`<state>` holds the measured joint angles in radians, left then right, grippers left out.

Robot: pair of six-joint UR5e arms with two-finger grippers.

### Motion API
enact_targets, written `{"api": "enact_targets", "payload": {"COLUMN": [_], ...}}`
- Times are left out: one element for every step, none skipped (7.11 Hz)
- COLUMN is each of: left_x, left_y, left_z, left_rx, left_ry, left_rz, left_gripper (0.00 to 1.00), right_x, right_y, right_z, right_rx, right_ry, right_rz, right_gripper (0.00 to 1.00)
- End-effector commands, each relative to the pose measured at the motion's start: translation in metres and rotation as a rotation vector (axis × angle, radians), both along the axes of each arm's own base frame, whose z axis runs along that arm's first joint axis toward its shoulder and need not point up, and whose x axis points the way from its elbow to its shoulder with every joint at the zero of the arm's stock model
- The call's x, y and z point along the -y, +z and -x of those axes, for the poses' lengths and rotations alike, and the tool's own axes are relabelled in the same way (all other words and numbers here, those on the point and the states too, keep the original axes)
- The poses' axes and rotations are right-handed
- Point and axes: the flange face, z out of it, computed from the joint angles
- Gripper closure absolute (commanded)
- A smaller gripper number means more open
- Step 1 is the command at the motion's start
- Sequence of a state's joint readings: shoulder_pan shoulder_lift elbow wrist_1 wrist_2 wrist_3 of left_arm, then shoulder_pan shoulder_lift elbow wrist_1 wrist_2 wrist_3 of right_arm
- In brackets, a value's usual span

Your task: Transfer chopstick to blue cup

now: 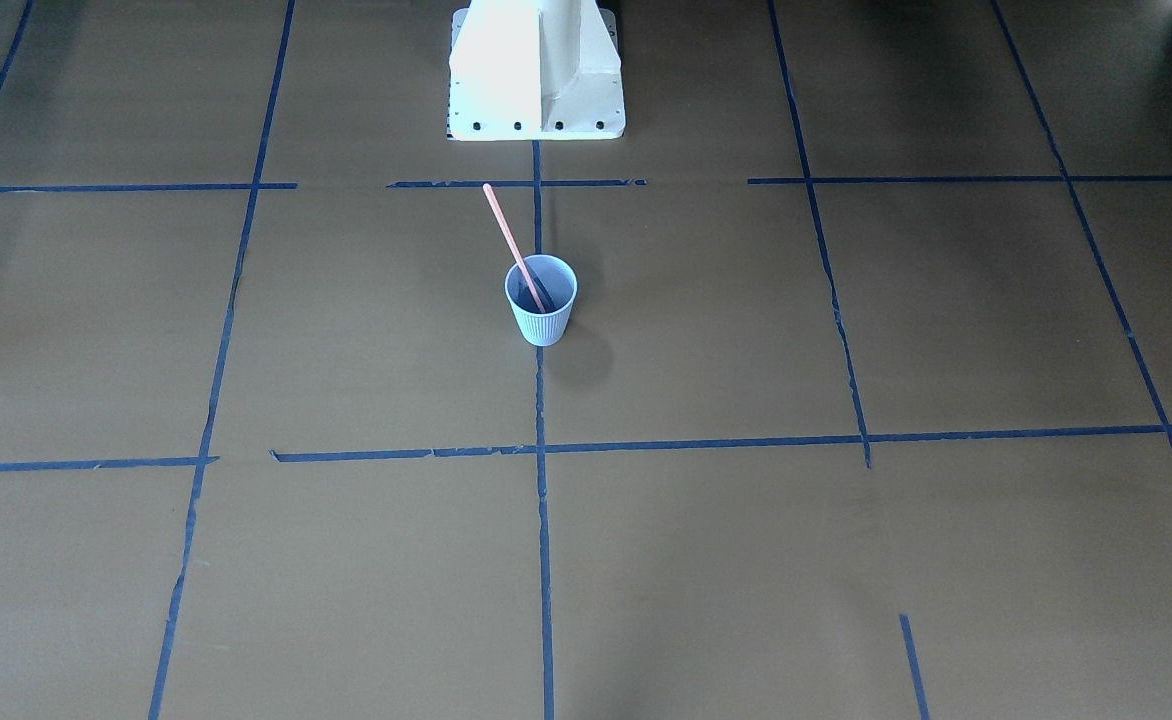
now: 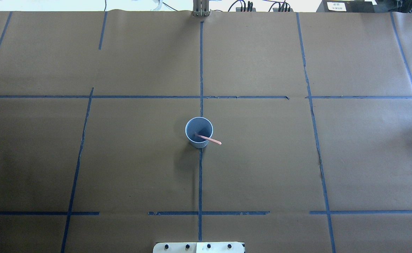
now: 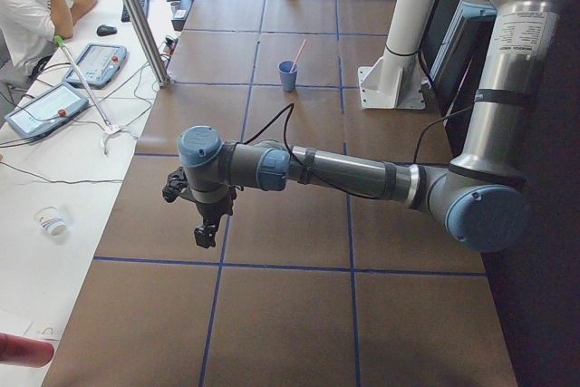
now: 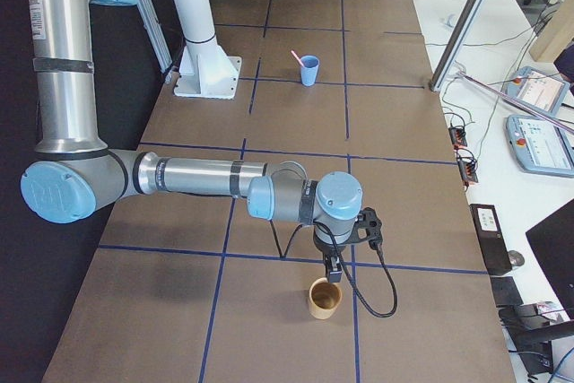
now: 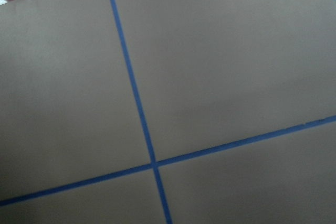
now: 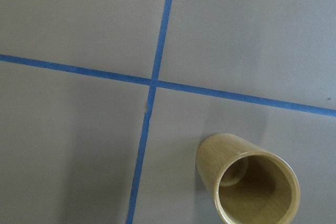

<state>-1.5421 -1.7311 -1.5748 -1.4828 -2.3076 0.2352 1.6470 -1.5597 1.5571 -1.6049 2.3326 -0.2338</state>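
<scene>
The pale-blue ribbed cup (image 1: 542,325) stands upright at the middle of the table, also in the overhead view (image 2: 201,125). A pink chopstick (image 1: 508,238) stands in it, leaning on the rim towards the robot's base (image 2: 212,140). Both show small in the side views: the cup (image 3: 287,75) (image 4: 308,70) and the stick (image 3: 298,50) (image 4: 296,56). My left gripper (image 3: 207,233) hangs over the table's left end, far from the cup. My right gripper (image 4: 333,268) hangs over the right end, just above a wooden cup. I cannot tell whether either is open or shut.
An empty tan wooden cup (image 4: 325,298) stands upright under my right wrist (image 6: 252,187). The white robot base (image 1: 536,75) sits at the table's edge behind the blue cup. Blue tape lines cross the brown table. An operator (image 3: 36,2) sits at the side desk.
</scene>
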Motion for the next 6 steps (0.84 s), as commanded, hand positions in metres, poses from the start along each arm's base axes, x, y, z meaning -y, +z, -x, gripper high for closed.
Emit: {"api": "enact_targets", "payload": {"left_x": [0.029,0.037,0.032,0.031,0.023,0.018], "left_y": [-0.035,-0.034,-0.027,-0.026,-0.014,-0.008], "left_z": [-0.001,-0.002,-0.003,-0.003,-0.008,-0.011], "left_rx": [-0.003,-0.002,-0.005,-0.005,-0.005,-0.005], "left_ry": [0.014,0.014,0.016,0.018,0.027,0.033], "left_rz": [0.081,0.118,0.120,0.118,0.137,0.138], "left_gripper": [0.00,0.00,0.00,0.00,0.00,0.00], "right_x": [0.003,0.002,0.000,0.006,0.000,0.004], "right_y": [0.008,0.007,0.007,-0.008,-0.005,-0.007], "right_z": [0.007,0.008,0.009,0.009,0.008,0.009], "right_rx": [0.000,0.009,0.012,0.010,0.010,0.010], "right_ry": [-0.014,-0.014,-0.015,-0.016,-0.021,-0.024], "right_rz": [0.016,0.015,0.014,-0.020,-0.023,-0.029], "right_gripper": [0.00,0.00,0.00,0.00,0.00,0.00]}}
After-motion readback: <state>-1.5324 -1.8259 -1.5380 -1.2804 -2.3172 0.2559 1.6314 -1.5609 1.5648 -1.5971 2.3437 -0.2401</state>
